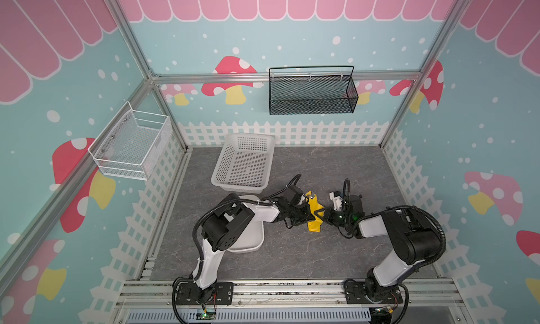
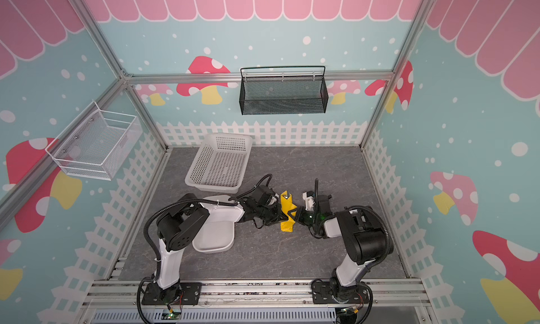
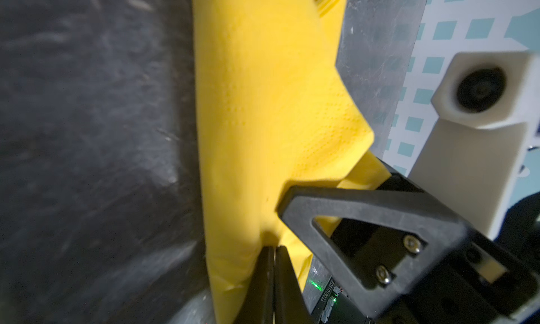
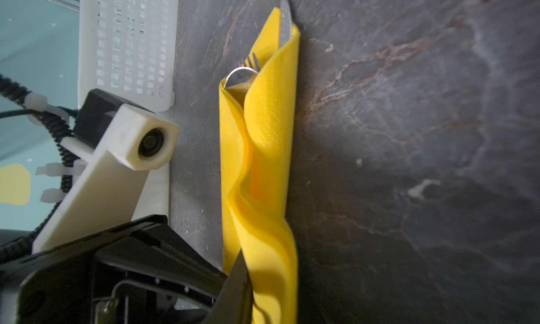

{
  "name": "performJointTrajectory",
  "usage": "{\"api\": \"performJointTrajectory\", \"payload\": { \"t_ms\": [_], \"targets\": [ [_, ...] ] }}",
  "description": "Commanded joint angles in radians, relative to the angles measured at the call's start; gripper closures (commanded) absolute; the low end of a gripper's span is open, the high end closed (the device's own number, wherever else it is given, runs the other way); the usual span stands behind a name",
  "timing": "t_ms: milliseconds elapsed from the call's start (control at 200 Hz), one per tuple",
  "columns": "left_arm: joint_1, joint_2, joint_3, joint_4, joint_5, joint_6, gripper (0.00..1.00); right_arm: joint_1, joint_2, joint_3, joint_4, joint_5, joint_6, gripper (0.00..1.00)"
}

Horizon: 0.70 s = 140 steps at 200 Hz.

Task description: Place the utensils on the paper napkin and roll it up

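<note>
We see the napkin (image 1: 312,204) on the counter (image 1: 292,249) as a loose roll between both tools. Its long axis runs front to back, and the utensils (image 4: 239,74) poke out the far end. The left tool (image 3: 275,249) is pinched tight on the napkin's left edge. The right tool (image 1: 320,216) straddles a fold from the right; we can't tell if it's clamped. Both are equally near. We judge further rolling goes sideways, across that axis.

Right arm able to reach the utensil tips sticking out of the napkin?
Probably yes: right tool sits mid-roll at the paper napkin; the utensils poke out uncovered at its far end, bare table alongside.
</note>
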Motion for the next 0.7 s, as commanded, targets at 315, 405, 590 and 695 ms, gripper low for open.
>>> {"api": "performJointTrajectory", "payload": {
  "t_ms": [315, 405, 590, 695],
  "targets": [
    [0.023, -0.208, -0.169, 0.108, -0.123, 0.008, 0.85, -0.016, -0.073, 0.002, 0.048, -0.064, -0.035, 0.93],
    [0.049, -0.264, -0.226, 0.119, -0.153, 0.008, 0.83, -0.017, -0.098, -0.013, 0.05, -0.062, -0.047, 0.93],
    [0.088, -0.332, -0.297, 0.137, -0.185, 0.01, 0.77, -0.017, -0.147, -0.027, 0.049, -0.079, -0.086, 0.93],
    [0.109, -0.347, -0.317, 0.192, -0.163, -0.008, 0.69, -0.017, -0.186, -0.026, 0.049, -0.112, -0.104, 0.93]
  ]
}}
